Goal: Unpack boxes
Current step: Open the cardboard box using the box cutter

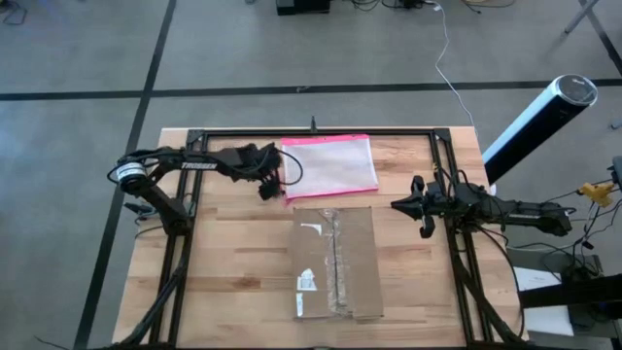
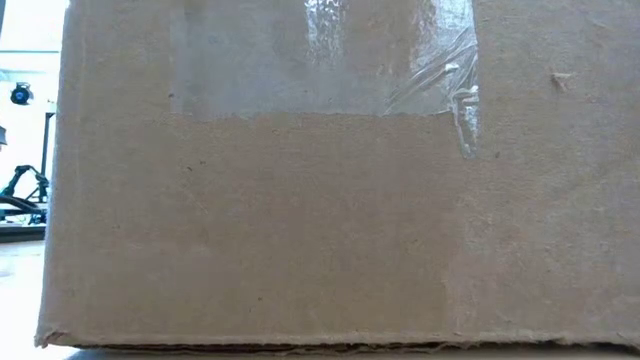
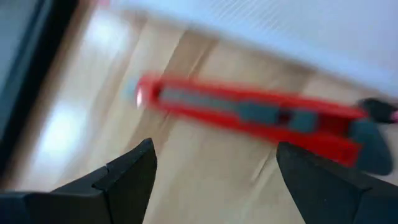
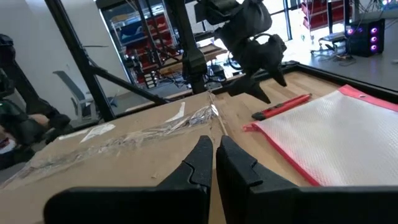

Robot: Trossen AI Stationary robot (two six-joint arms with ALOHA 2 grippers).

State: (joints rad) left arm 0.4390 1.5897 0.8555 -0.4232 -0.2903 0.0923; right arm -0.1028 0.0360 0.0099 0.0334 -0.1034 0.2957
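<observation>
Cardboard box (image 1: 335, 262): sealed with tape, mid-worktop (image 1: 233, 272). Left pincer (image 3: 214, 171): open, poised over red utility knife (image 3: 249, 115) beside zip pouch (image 1: 328, 165). Right pincer (image 4: 214, 163): closed, empty, idle beside the box. Step: fetching cutter. Next: close squarely on the handle.

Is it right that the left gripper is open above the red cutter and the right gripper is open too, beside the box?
Not quite. The right gripper is shut, its fingers pressed together in the right wrist view, beside the box. The left gripper is indeed open above the red cutter.
</observation>
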